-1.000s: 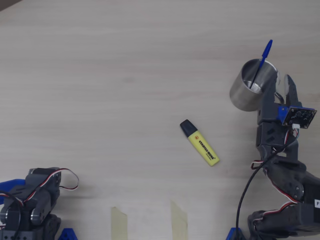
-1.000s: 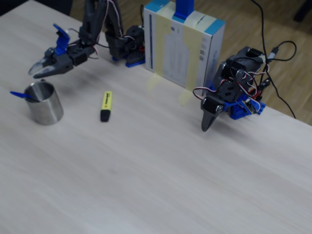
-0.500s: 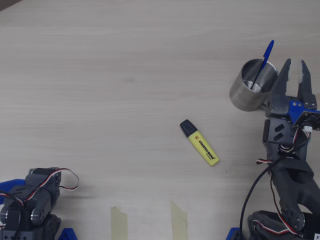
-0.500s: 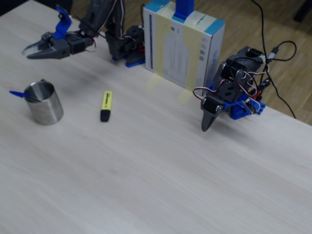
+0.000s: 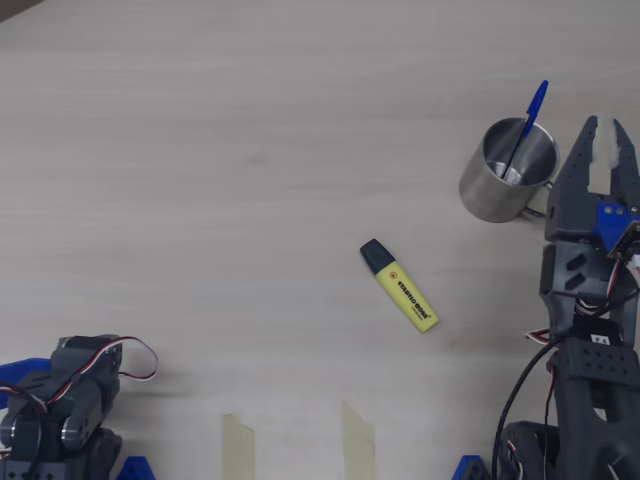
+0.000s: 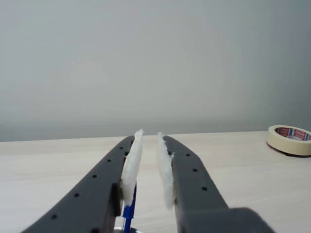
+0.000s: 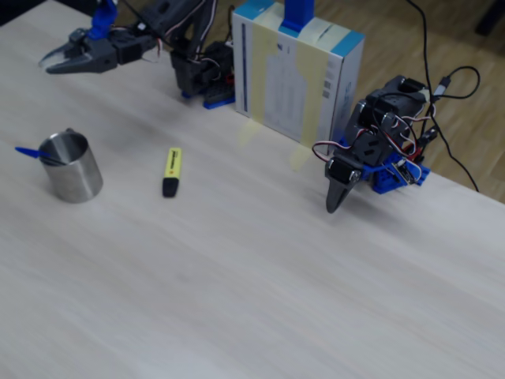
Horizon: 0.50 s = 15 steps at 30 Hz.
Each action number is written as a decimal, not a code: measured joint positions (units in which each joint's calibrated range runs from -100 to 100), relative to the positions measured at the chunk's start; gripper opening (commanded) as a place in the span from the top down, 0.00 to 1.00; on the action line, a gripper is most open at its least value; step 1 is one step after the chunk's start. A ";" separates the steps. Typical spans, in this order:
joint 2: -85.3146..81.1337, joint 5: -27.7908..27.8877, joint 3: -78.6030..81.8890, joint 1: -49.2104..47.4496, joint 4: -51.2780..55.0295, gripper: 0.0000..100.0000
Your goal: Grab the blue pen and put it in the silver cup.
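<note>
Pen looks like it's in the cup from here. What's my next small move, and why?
Probably just retract the arm toward its base. The blue pen leans inside the silver cup, and the gripper sits beside the cup with its jaws slightly apart, holding nothing. The yellow highlighter isn't part of the job, so leave it.

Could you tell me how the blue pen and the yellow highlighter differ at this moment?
The blue pen stands tilted inside the silver cup, its blue end poking past the rim; the yellow highlighter lies flat on the table. The pen is thin with a clear barrel; the highlighter is stubby, yellow with a black cap. The pincer touches neither.
</note>
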 measured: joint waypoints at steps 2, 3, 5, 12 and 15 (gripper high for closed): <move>-2.50 0.00 0.00 0.00 3.26 0.98; -3.67 0.00 0.00 0.00 5.02 0.98; -6.00 0.00 0.00 0.00 8.54 0.98; -15.24 0.00 4.02 0.00 16.91 0.98; -19.33 0.00 7.59 0.00 17.16 0.98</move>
